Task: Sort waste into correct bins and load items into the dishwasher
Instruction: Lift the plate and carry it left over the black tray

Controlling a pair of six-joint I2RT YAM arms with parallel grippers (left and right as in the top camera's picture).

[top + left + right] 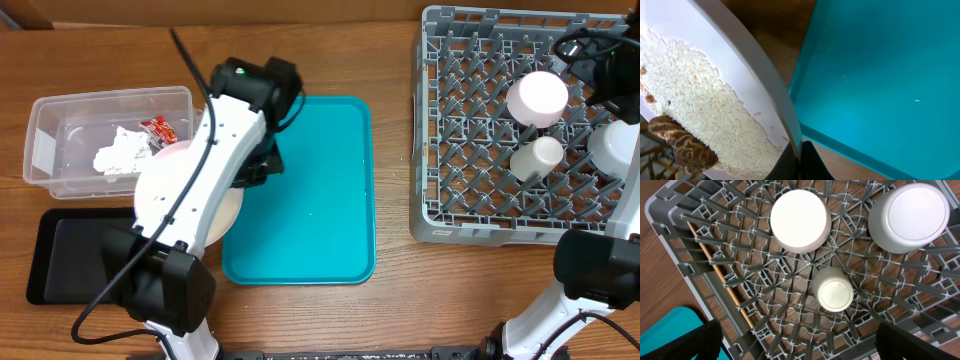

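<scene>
L hand (799, 161) gripping 1 plate (762, 82) (w/ rice (700, 105), 1 brown scrap (682, 145)), R hand (797, 342) wide, 3 dishes (800, 220) in rack (735, 275)

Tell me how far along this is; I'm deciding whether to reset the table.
Done: the napkin and wrapper lie in the clear tub; the pink saucer, cup and bowl sit upturned in the dish rack. In hand: the left gripper clamps the tilted white plate, rice and brown scraps on it. Left: bin that food, then rack the plate.

Plate (150, 192) mostly under left arm (205, 170)
</scene>
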